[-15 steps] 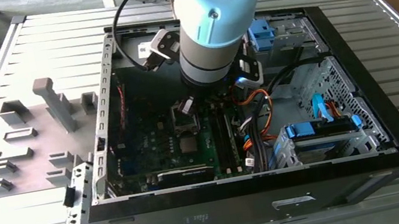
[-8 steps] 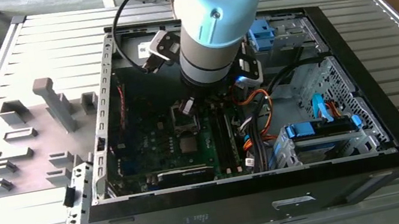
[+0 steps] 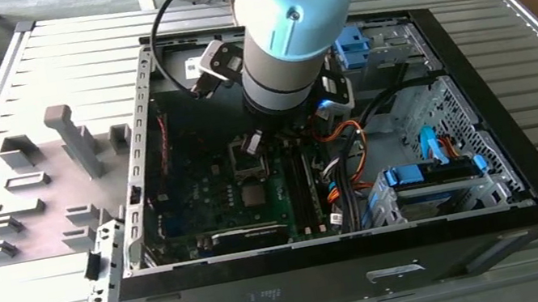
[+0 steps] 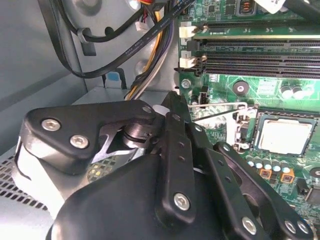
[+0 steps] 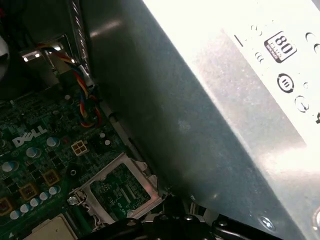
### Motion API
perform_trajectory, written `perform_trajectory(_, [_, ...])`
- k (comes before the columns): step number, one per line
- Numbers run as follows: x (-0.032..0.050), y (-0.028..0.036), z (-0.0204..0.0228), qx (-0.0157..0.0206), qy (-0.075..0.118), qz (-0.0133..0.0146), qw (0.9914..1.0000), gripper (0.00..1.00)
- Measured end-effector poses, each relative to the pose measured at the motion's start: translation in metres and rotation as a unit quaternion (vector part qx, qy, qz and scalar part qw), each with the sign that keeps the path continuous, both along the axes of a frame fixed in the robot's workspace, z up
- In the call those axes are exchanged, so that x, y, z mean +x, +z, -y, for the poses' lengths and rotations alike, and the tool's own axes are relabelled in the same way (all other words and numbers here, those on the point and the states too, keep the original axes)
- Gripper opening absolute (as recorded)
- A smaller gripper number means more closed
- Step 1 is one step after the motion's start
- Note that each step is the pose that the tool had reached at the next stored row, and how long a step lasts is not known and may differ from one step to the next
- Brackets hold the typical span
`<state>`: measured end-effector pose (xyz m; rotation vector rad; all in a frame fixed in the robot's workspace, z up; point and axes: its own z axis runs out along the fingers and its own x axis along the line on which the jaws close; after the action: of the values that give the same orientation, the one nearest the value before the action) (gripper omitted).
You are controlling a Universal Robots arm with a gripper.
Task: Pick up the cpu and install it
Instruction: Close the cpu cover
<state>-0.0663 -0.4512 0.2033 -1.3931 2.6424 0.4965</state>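
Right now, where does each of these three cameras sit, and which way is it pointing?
Exterior view: off the arm, high up, looking down into the open computer case; the arm shows.
Second wrist view: on the wrist, facing the motherboard past the gripper.
First wrist view: on the wrist, facing the grey box and motherboard; gripper edge shows.
Both wrist views share the motherboard.

Computer case [image 3: 324,281] on slatted table [image 3: 65,45]

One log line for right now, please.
arm: inside case over motherboard | gripper: near socket | cpu: apparently lying in socket | retention frame: open
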Motion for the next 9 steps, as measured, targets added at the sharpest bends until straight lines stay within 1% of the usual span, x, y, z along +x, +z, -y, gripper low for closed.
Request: perform_trajectory(9, [0.0001,0.0058,0.0007,0.0001,0.009,0.0001,0.99996,0.11])
